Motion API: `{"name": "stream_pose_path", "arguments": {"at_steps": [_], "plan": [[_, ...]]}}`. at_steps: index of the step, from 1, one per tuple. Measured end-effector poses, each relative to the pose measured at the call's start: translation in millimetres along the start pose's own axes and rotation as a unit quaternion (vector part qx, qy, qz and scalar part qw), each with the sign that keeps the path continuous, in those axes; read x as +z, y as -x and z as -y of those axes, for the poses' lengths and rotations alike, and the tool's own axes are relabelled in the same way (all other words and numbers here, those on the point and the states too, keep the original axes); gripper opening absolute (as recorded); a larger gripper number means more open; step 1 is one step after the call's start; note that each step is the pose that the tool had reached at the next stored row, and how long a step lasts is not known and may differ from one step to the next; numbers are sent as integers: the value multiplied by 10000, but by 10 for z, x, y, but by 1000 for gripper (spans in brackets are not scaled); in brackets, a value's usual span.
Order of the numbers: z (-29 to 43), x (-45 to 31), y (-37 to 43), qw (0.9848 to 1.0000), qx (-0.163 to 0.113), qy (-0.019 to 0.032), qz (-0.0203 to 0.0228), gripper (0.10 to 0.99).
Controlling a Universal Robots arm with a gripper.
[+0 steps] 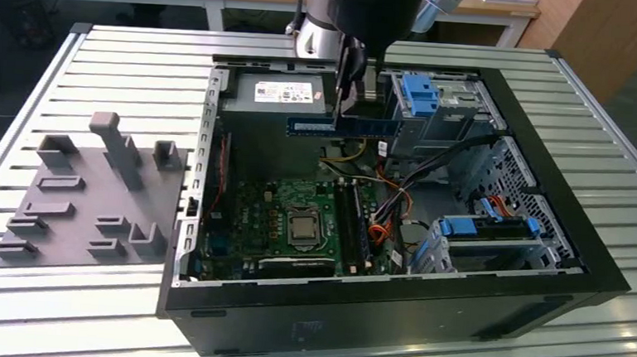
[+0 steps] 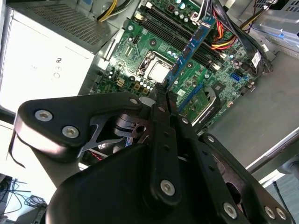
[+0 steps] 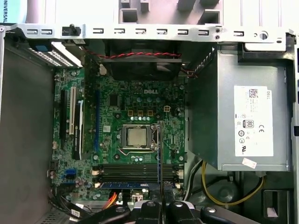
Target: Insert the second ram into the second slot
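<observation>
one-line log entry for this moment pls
fingers: shut on ram stick | ram stick: held above motherboard, not in memory slots | computer case: open

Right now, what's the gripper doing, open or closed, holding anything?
The gripper is closed on the second ram, held above the motherboard.
</observation>
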State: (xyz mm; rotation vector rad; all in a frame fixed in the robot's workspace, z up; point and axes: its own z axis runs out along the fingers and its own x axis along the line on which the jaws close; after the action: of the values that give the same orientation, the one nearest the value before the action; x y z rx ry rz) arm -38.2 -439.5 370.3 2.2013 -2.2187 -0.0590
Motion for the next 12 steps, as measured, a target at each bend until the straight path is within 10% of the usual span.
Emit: {"name": "stream_pose_path", "arguments": {"at_steps": [12], "plan": [[0,0,0,9996,277,-4,3,137]]}}
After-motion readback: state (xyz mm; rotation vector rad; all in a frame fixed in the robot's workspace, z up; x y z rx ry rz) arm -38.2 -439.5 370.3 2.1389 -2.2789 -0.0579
